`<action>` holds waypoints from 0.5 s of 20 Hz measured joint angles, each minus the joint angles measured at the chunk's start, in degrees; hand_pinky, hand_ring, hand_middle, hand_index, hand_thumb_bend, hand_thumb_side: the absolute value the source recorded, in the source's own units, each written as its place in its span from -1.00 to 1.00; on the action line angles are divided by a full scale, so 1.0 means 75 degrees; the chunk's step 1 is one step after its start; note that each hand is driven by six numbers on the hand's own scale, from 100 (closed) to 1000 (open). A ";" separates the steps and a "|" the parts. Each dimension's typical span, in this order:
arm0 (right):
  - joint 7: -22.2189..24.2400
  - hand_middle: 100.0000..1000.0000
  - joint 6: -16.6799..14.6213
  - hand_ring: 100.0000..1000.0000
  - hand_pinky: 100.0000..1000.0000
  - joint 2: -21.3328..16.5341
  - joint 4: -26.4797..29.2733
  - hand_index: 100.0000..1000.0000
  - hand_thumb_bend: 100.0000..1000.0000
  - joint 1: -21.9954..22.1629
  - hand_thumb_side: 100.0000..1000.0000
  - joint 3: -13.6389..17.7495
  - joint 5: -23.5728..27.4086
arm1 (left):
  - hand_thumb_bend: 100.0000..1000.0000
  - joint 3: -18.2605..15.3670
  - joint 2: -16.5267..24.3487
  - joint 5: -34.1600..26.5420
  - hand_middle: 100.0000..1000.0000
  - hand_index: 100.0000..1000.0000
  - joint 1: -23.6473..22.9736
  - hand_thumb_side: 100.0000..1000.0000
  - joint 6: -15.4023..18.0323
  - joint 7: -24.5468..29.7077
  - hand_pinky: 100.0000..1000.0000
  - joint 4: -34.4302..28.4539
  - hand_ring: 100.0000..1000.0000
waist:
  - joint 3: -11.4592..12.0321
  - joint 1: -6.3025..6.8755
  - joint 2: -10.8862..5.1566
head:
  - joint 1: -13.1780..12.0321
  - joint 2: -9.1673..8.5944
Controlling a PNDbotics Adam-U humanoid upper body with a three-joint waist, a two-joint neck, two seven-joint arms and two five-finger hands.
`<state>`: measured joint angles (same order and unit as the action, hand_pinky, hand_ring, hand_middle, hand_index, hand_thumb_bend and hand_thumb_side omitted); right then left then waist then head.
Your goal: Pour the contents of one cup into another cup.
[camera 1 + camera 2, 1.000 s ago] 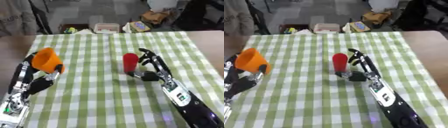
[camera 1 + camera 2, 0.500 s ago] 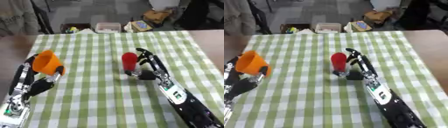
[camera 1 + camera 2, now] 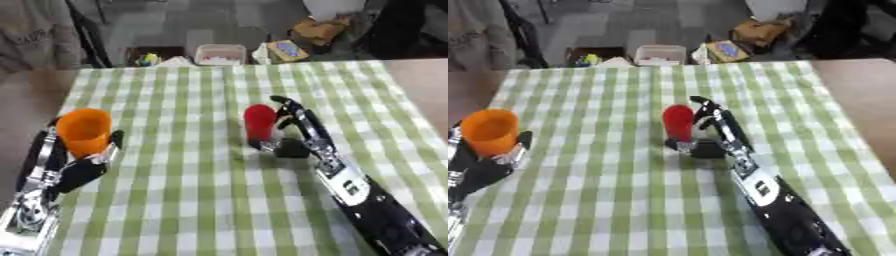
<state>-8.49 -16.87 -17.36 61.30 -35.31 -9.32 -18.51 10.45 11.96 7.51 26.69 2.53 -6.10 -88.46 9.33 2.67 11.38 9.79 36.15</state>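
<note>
The left hand (image 3: 74, 162) is holding the orange cup (image 3: 84, 132) upright with its fingers curled around it, at the left side of the worktop (image 3: 201, 200). The right hand (image 3: 297, 132) is half-open at the red cup (image 3: 259, 121), which is standing upright near the middle of the green checked cloth (image 3: 175, 100).

Both head eyes look down, sharing the checked table (image 3: 201, 200).

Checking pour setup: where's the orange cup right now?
Left eye view: orange cup sits upright at the cloth's left edge, held in the left hand, well left of the red cup.
</note>
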 measured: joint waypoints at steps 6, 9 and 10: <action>-0.0113 -0.09 -0.0002 0.38 0.07 0.0003 -0.0112 0.82 0.40 -0.0070 -0.40 0.0062 -0.0129 | -0.88 0.0024 0.0000 -0.0011 -0.72 -0.05 0.0001 -0.92 0.0002 0.0002 -0.27 0.0000 -0.35 | 0.0049 0.0008 0.0029 | 0.0001 -0.0008; -0.0134 -0.10 -0.0010 0.37 0.07 0.0006 -0.0152 0.82 0.40 -0.0107 -0.41 0.0068 -0.0146 | -0.92 0.0042 0.0000 -0.0014 -0.72 -0.05 0.0002 -0.91 0.0002 0.0002 -0.27 0.0000 -0.35 | 0.0086 0.0029 0.0047 | 0.0001 -0.0062; -0.0139 -0.10 -0.0013 0.37 0.07 0.0006 -0.0163 0.82 0.39 -0.0132 -0.41 0.0068 -0.0149 | -0.92 0.0043 -0.0001 -0.0015 -0.72 -0.05 0.0003 -0.91 0.0002 0.0002 -0.27 0.0000 -0.35 | 0.0102 0.0037 0.0051 | 0.0005 -0.0066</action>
<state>-9.53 -16.97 -17.31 60.08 -36.30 -8.81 -19.63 10.78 11.95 7.40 26.71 2.54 -6.09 -88.46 10.09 2.95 11.77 9.82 35.66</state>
